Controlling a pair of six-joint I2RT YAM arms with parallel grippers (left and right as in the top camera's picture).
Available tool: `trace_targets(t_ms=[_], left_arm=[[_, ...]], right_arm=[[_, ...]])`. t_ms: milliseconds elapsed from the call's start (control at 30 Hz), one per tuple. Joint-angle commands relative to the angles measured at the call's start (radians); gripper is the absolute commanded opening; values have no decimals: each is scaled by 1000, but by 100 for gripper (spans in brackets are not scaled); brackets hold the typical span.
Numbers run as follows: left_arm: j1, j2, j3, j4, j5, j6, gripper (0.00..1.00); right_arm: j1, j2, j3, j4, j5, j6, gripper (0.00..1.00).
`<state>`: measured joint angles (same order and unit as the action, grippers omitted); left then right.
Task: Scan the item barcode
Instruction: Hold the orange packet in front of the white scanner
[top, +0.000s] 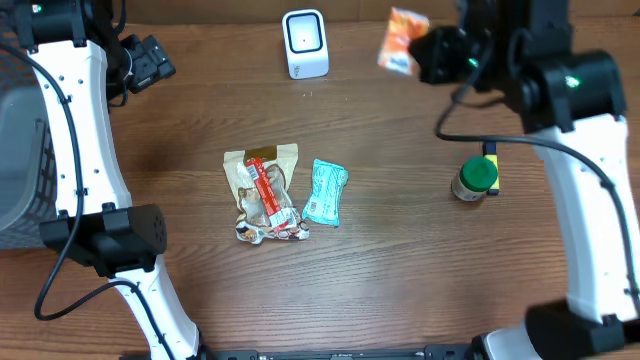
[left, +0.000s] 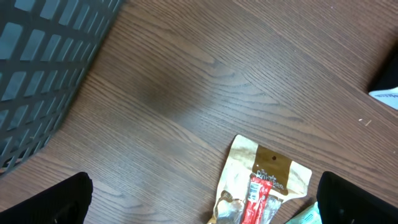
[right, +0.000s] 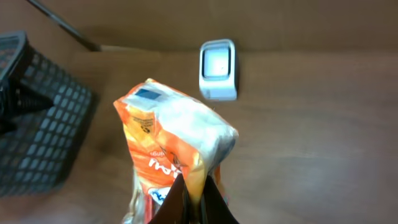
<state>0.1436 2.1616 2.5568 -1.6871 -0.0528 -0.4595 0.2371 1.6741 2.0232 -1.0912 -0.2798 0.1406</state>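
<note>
R gripper (right: 191, 194) clamped on pouch (right: 174, 134), aloft near scanner (right: 217, 70). The barcode cannot be made out; likely needs pouch turned so code faces scanner window, then held steady. L gripper (left: 208, 202) wide apart, holds nothing.

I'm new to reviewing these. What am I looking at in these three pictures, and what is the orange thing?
Two white robot arms work at a wooden table. The wide picture looks down from above; the other two come from a camera on each arm's wrist. The right claw is shut on an orange snack packet, held off the table to one side of the white barcode scanner. The left claw is open and empty, near a dark basket. Lying on the table are a tan snack bag, a teal packet beside it, and a green-lidded jar standing apart.
</note>
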Motion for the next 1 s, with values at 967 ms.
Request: trace_targets(t_ms=[967], left_arm=[[-7, -3, -4, -2, 1, 18, 100]], right_arm=[[246, 743, 58, 1034, 628, -779, 4]])
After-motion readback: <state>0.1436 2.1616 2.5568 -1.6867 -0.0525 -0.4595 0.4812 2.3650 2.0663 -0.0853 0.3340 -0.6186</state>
